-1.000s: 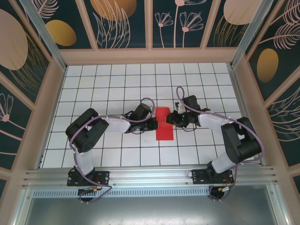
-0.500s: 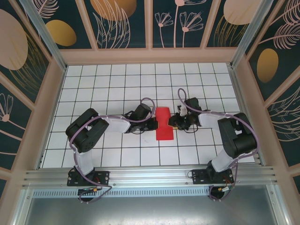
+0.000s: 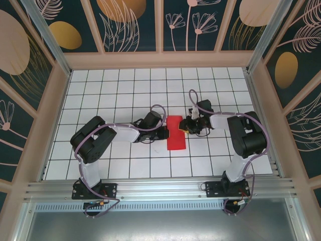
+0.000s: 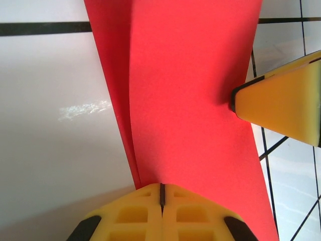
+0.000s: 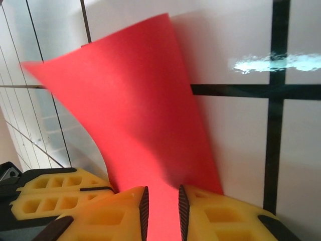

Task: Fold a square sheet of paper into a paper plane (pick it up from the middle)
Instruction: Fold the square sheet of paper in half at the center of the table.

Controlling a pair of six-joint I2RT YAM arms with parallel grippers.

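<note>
table [image 3: 100, 100]: glossy white tiles, black grid lines, light glare on it in both wrist views. tan wooden frame [image 3: 160, 60] round it. dark teal wall panels [image 3: 133, 25] behind and at the sides, gold ovals plus pale flower line-drawings. ribbed aluminium rail [image 3: 160, 190] along the near edge, grey metal sheet [image 3: 160, 223] below that

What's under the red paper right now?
The red paper lies on the white grid table; a second red layer peeks out beneath. Whatever's directly underneath is hidden.
</note>
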